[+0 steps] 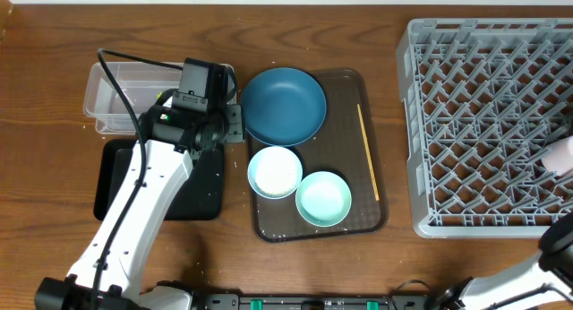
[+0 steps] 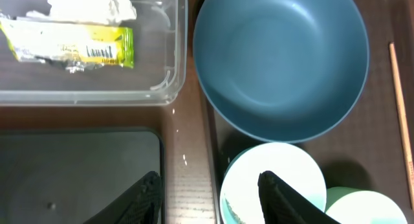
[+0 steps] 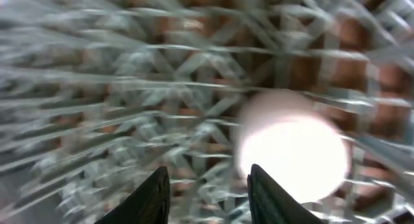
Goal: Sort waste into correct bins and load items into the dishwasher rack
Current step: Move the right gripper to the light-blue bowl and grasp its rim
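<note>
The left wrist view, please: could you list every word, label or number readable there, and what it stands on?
Yellow-green snack wrapper in the clear tub: barcode and small print, too blurred to read.
No other text shows.

My right wrist view is smeared: the large grey plastic lattice rack (image 3: 129, 88) is only streaks, the small pink cup (image 3: 294, 153) a washed-out blob. Overhead, the frame edge cuts that cup, and my left arm (image 1: 143, 198) covers part of the shallow black rectangular tray (image 1: 204, 198). The left wrist view crops the mint-green bowl (image 2: 365, 208).
</note>
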`<action>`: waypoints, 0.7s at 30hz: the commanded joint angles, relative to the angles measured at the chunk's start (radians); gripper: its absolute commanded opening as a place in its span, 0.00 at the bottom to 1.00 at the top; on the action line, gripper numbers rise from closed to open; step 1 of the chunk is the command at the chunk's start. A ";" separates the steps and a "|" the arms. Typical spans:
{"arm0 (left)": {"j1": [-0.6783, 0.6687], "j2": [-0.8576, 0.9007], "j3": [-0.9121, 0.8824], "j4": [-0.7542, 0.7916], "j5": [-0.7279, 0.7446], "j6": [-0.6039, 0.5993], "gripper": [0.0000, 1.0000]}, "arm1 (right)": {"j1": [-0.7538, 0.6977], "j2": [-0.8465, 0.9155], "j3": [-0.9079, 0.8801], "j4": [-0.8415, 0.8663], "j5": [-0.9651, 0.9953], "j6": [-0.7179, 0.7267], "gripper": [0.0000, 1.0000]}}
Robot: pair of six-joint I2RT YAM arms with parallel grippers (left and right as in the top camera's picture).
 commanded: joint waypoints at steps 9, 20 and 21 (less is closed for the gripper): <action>0.003 0.000 -0.004 -0.098 -0.073 0.006 0.59 | 0.389 -0.188 0.017 -0.075 -0.194 -0.209 0.50; 0.003 0.000 -0.010 -0.114 -0.072 0.006 0.61 | 0.826 -0.063 0.017 -0.195 -0.182 -0.274 0.54; 0.003 0.000 -0.013 -0.111 -0.072 0.006 0.61 | 0.859 -0.039 0.017 -0.206 -0.170 -0.274 0.54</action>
